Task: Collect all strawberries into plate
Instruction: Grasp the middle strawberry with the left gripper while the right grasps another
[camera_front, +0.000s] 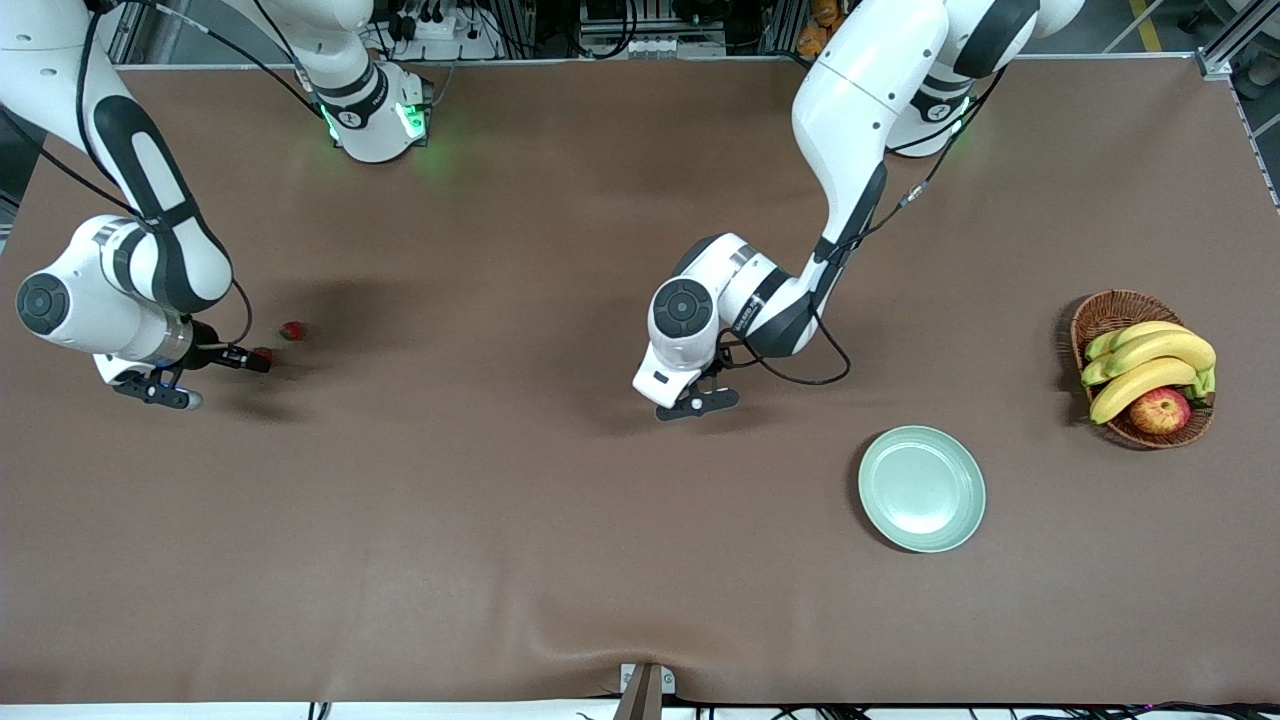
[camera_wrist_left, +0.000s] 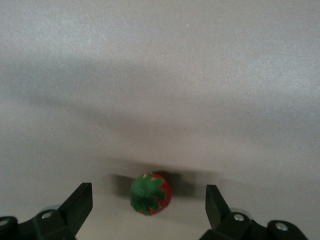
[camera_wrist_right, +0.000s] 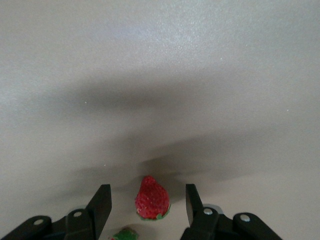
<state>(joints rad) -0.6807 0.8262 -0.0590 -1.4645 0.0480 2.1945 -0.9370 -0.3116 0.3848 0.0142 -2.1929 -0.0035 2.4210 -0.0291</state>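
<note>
Both my grippers, left gripper (camera_wrist_left: 149, 207) and right gripper (camera_wrist_right: 148, 207), are spread around 2 strawberries (camera_wrist_left: 151, 194) (camera_wrist_right: 152, 198); next I pinch, then carry to the plate (camera_front: 921, 488).

A brown woven wicker basket (camera_front: 1140, 370) sits on the table (camera_front: 500, 520) near the edge at the left arm's end, about midway between the edge by the front camera and the edge by the robots' bases. A bunch of yellow bananas (camera_front: 1150, 362), greenish at the stems, lies across it. A red-yellow apple (camera_front: 1160, 410) rests in the basket against the bananas, on the side nearer the front camera.
</note>
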